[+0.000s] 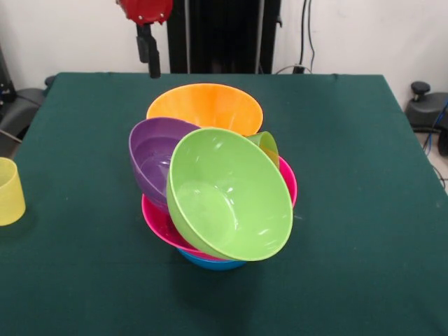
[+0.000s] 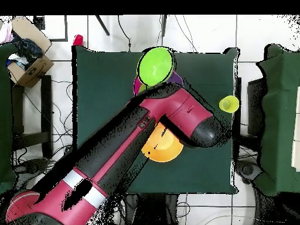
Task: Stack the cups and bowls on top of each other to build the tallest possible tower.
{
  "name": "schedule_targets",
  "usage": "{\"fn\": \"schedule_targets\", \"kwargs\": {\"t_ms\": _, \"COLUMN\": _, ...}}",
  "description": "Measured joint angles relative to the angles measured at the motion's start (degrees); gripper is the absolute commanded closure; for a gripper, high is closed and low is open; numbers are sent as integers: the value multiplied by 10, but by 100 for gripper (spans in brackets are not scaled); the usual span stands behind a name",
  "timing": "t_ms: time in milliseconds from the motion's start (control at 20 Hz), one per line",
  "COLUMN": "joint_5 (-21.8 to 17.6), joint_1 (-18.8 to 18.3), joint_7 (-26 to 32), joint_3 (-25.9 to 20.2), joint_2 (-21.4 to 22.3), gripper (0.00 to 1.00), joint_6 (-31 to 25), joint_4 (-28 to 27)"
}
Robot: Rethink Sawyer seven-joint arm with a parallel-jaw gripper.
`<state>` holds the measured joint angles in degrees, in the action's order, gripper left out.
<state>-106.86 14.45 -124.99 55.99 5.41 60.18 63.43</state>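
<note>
The tower stands mid-table. A blue bowl (image 1: 210,263) is at the bottom with a pink bowl (image 1: 159,222) on it. A purple bowl (image 1: 150,150) and a lime green bowl (image 1: 227,196) lie tilted in the pink one. A green cup (image 1: 269,145) peeks out behind the lime bowl. An orange bowl (image 1: 206,105) sits upright just behind the pile. A pale yellow cup (image 1: 8,190) stands alone at the left edge. My gripper (image 1: 149,64) hangs high over the table's far side, above the left side of the orange bowl and clear of everything. From overhead my arm (image 2: 176,117) hides the gripper; the lime bowl (image 2: 155,64), orange bowl (image 2: 161,147) and yellow cup (image 2: 228,104) show.
The green table (image 1: 350,210) has open cloth on both sides of the pile. In the overhead view a cardboard box (image 2: 29,65) and a small red thing (image 2: 77,40) lie on the floor off the table. The black pedestal (image 1: 224,35) stands behind the table.
</note>
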Motion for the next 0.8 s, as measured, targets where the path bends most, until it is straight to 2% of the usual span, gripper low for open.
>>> {"fn": "schedule_targets", "kwargs": {"t_ms": 550, "joint_5": -27, "joint_1": 21, "joint_7": 1, "joint_3": 0, "joint_2": -35, "gripper": 0, "joint_6": -13, "joint_4": 0}}
{"fn": "schedule_targets", "kwargs": {"t_ms": 800, "joint_5": -30, "joint_1": 21, "joint_7": 9, "joint_3": 0, "joint_2": -48, "gripper": 0, "joint_6": -40, "joint_4": 2}}
